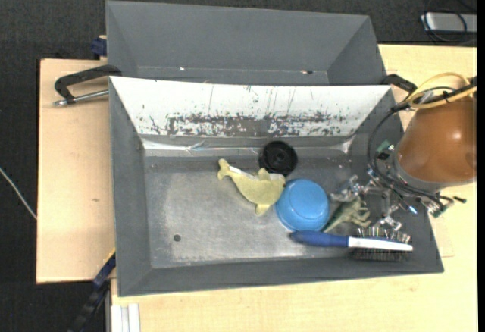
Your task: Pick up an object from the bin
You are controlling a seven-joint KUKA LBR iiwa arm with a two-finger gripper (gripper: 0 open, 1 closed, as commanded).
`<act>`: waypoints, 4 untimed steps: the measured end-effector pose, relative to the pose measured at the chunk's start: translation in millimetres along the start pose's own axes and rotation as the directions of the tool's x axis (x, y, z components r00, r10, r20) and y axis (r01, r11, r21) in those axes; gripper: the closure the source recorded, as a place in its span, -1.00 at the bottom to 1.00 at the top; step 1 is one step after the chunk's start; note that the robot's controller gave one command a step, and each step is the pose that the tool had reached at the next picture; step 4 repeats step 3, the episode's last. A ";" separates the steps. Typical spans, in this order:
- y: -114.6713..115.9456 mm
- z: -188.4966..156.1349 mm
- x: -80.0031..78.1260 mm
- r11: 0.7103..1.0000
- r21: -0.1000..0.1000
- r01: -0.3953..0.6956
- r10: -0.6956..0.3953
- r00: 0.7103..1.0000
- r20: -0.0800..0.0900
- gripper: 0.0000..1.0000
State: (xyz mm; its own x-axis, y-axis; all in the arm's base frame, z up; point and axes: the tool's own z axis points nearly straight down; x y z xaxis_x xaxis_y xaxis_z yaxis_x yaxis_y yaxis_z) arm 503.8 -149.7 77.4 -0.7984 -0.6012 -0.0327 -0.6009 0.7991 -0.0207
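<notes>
My gripper is low at the bin's right side, beneath the arm's orange cover. Right beside it on the left lies a small olive-green thing; whether the gripper touches it is hidden. A brush with a blue handle and white bristle head lies just in front of the gripper, along the front right of the floor. A round blue cap sits to the left of the green thing.
A pale yellow soft toy shaped like a whale lies mid-floor, touching the blue cap. A black round thing rests against the back wall. The left third of the floor is bare metal.
</notes>
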 end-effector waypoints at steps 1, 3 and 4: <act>0.1 0.7 2.9 1.000 -0.002 -0.001 0.001 1.000 -0.007 1.00; -5.2 -115.9 -6.3 1.000 -0.012 -0.004 0.004 1.000 -0.025 1.00; -5.2 -115.9 -6.3 1.000 -0.012 -0.004 0.004 1.000 -0.025 1.00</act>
